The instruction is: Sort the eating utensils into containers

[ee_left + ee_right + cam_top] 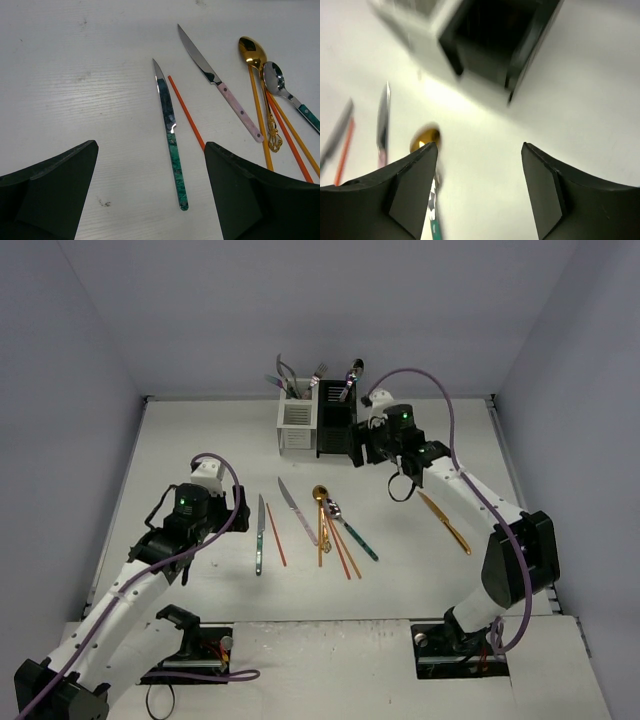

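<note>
Plainly, left arm [150,570] and right arm [478,492] both hold their jaws open and empty.

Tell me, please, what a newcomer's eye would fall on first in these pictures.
First, the loose cutlery in the middle of the table: a teal-handled knife, a pink-handled knife, a gold spoon and orange chopsticks. Next, the joined white caddy and black caddy at the far side, with utensils standing in them. The right pincer hangs open beside the black caddy.
</note>
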Controlling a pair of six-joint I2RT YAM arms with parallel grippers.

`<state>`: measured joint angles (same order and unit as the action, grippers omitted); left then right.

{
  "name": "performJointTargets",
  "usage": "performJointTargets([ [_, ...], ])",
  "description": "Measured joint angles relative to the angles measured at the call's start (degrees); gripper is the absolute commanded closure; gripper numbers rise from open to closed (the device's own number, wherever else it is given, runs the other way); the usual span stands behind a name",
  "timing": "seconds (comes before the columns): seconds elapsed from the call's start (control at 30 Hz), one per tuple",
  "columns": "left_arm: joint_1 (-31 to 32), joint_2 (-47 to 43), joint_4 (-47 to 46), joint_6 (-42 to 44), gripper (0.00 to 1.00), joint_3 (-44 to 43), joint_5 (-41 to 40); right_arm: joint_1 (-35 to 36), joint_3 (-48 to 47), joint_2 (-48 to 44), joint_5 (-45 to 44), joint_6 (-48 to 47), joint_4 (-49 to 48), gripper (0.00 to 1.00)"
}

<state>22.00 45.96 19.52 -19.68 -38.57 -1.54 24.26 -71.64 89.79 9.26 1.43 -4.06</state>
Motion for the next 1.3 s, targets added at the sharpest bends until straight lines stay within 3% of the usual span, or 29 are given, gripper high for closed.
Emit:
performJointTargets([
  [0.2,0.0,0.7,-0.01,0.02,0.14,0.0,-0.02,2.71,7.9,-0.12,1.98,-0.26,12.76,0.29],
  [0.33,0.0,0.98,0.0,0.07,0.14,0.0,-0.04,6.75,10.66,-0.08,2.17,-0.05,15.86,0.32],
  [0.63,0.0,1.04,0.01,0.11,0.14,0.0,-0.02,14.16,11.55,5.38,1.03,1.0,16.81,0.47],
  [0.9,0.0,1.04,0.07,0.11,0.14,0.0,-0.02,14.37,11.55,10.25,-2.4,1.69,16.8,0.58],
  [1.3,0.0,1.04,0.45,0.11,0.14,0.0,-0.04,14.46,10.01,13.13,-4.13,1.27,16.7,0.64],
])
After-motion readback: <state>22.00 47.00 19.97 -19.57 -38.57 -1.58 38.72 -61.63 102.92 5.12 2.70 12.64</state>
